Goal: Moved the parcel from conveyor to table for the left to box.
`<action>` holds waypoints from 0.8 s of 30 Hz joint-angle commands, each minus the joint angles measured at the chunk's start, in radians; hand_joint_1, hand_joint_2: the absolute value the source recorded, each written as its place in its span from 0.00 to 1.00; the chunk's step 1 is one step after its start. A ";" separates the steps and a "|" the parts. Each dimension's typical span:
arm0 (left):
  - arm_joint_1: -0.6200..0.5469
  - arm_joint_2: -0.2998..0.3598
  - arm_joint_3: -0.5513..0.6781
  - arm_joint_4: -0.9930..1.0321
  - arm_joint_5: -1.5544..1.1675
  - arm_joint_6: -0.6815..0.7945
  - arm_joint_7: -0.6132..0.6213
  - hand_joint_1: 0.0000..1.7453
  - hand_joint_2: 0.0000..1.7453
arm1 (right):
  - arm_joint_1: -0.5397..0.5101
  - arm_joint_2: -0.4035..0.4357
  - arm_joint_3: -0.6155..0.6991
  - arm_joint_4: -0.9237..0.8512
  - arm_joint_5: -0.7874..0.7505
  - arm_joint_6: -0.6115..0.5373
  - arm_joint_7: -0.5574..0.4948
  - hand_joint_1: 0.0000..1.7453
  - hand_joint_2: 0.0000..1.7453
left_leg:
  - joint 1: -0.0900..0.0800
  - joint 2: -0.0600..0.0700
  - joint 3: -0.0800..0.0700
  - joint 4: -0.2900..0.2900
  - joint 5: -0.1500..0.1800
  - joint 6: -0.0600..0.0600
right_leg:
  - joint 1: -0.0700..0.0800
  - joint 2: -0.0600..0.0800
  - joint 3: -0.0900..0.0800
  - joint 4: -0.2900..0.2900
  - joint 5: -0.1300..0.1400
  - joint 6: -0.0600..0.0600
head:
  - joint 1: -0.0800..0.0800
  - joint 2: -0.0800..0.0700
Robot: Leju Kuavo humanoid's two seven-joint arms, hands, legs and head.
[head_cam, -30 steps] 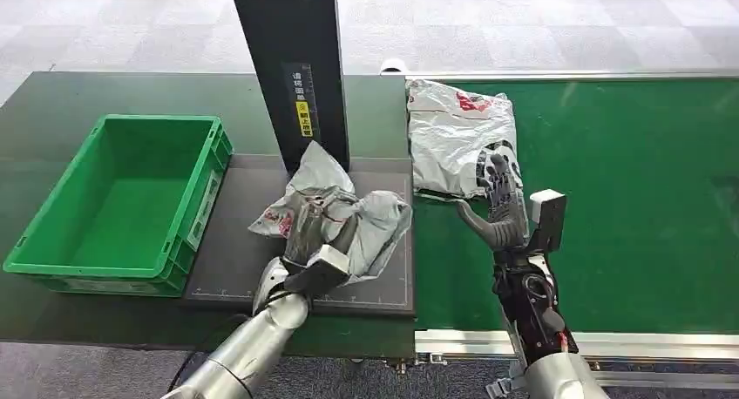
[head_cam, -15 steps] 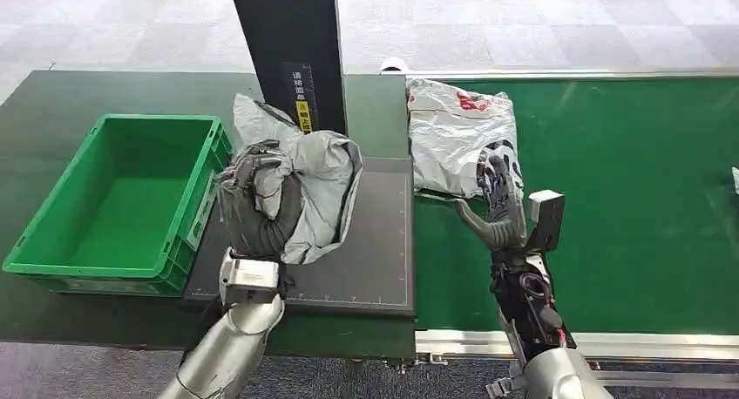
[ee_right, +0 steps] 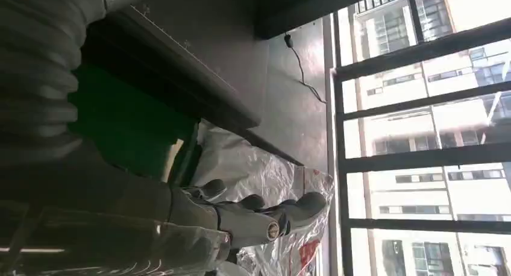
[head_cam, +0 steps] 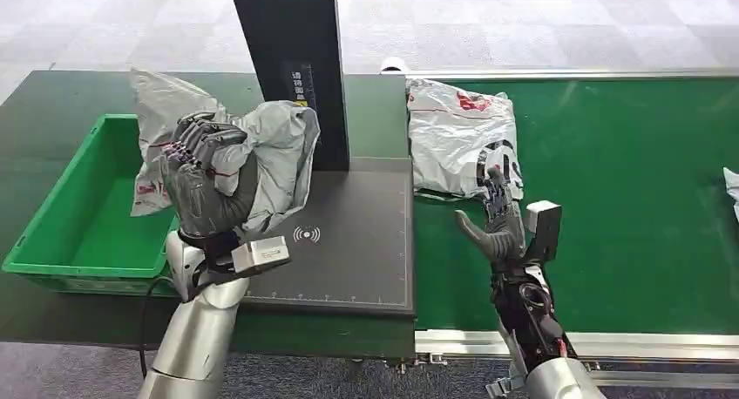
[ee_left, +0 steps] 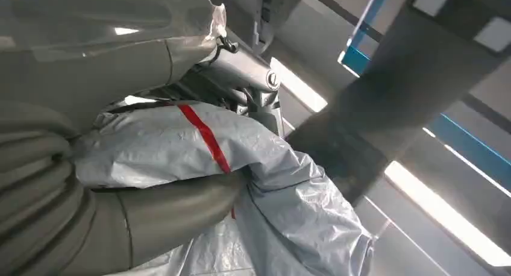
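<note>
Your head view is evenly and brightly lit from overhead, sharp across the frame, with only soft shadows on the dark desk (head_cam: 52,103) and a dull sheen on the crumpled grey parcel (head_cam: 270,146). In your left wrist view, ceiling light strips (ee_left: 446,216) blow out to white, and the near parcel plastic is soft with blur. In your right wrist view, the windows (ee_right: 422,107) glare strongly, leaving the right hand (ee_right: 253,219) dim and backlit.
</note>
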 commanded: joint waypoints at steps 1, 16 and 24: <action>-0.047 -0.019 0.081 0.057 -0.004 0.004 -0.002 1.00 1.00 | -0.020 -0.013 0.030 0.023 -0.003 -0.002 0.004 0.00 1.00 | 0.000 -0.001 0.001 0.000 -0.001 0.000 | 0.000 0.000 0.002 0.000 -0.001 -0.001 | 0.000 0.000; -0.196 -0.068 0.483 0.187 -0.250 0.004 -0.002 1.00 1.00 | 0.025 -0.006 0.026 -0.041 -0.006 -0.020 0.027 0.00 1.00 | 0.001 0.001 0.003 0.000 -0.001 0.000 | 0.001 0.001 0.003 0.000 -0.001 -0.002 | 0.000 0.000; -0.280 -0.069 0.736 0.319 -0.241 0.004 -0.002 1.00 1.00 | 0.028 -0.001 0.025 -0.052 0.004 -0.017 0.033 0.00 1.00 | 0.001 0.001 0.002 0.000 0.000 0.000 | 0.001 0.001 0.001 0.000 0.000 -0.001 | 0.000 0.000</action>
